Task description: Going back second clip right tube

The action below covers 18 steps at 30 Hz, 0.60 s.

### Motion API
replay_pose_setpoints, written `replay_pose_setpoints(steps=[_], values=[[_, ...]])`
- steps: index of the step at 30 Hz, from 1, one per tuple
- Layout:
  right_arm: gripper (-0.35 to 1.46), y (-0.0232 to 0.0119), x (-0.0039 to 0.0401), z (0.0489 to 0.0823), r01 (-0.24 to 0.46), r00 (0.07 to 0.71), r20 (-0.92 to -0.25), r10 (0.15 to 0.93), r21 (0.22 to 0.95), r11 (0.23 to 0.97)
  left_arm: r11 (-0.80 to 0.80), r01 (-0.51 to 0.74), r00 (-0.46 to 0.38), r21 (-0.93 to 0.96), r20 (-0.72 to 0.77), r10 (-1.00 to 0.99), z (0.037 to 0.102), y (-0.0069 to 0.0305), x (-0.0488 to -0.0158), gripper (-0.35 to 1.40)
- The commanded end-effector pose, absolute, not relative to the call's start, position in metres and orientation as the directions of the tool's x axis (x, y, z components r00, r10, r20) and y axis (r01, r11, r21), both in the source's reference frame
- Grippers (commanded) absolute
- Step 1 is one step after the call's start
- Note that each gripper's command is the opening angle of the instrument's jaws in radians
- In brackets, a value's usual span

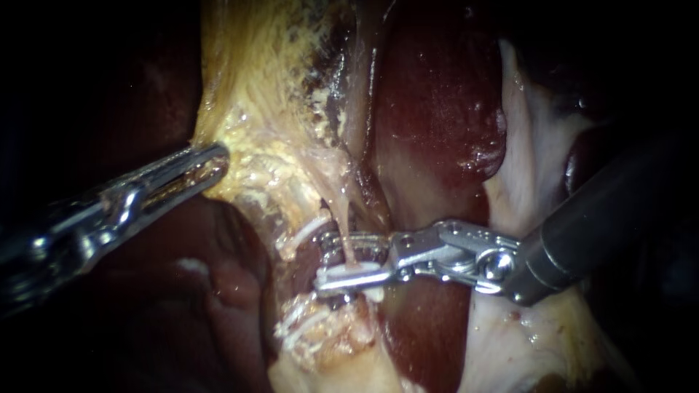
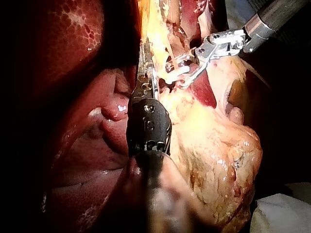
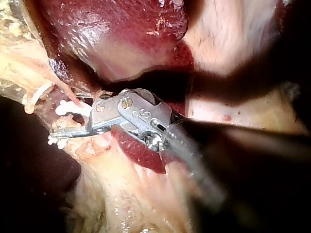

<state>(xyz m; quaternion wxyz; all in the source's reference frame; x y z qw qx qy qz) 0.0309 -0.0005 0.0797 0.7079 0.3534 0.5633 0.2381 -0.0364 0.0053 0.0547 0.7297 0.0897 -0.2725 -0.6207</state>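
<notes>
While the left instrument holds the yellow fatty tissue by its edge, jaws closed flat on a fold of it, the sheet stands taut. The thin tube is exposed below, running down in front of the dark liver.

Noted for the right instrument: jaws parted with a clear gap, one jaw on either side of the tube, gripping nothing as far as I can judge. One white clip sits across the tube at the lower jaw. Whether it touches that jaw I cannot tell in any view. A second white clip lies near it, toward the left instrument's side. Whether this is the task's right tube is not certain from the endoscope view.

Handling, judged: the tube is thin, soft, wet and under tension, so it would tear or slip from a clip if dragged. It is not a thing to grasp directly. Any hold belongs on the fatty tissue beside it, as the left instrument has. The clip is small, light and stiff, and a jaw catching it could twist it off. Withdrawal calls for wide jaws and a straight path along the shaft's line.
</notes>
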Motion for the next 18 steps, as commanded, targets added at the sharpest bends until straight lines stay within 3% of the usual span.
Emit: replay_pose_setpoints(steps=[1,8,18], values=[[0.6,-0.0006,0.0308,0.0796,0.07,0.256,-0.63,0.733,0.769,0.636,0.213,0.857,0.081,0.469,0.286,-0.955,0.0547,0.0053,-0.0364,-0.35],[0.6,-0.0009,0.0305,0.0793,0.105,0.262,-0.65,0.714,0.754,0.648,0.214,0.857,0.081,0.469,0.286,-0.955,0.0547,0.0053,-0.0364,-0.35],[0.6,0.0006,0.0286,0.0811,0.044,0.242,-0.672,0.7,0.728,0.684,0.214,0.857,0.081,0.469,0.286,-0.955,0.0547,0.0053,-0.0364,-0.35]])
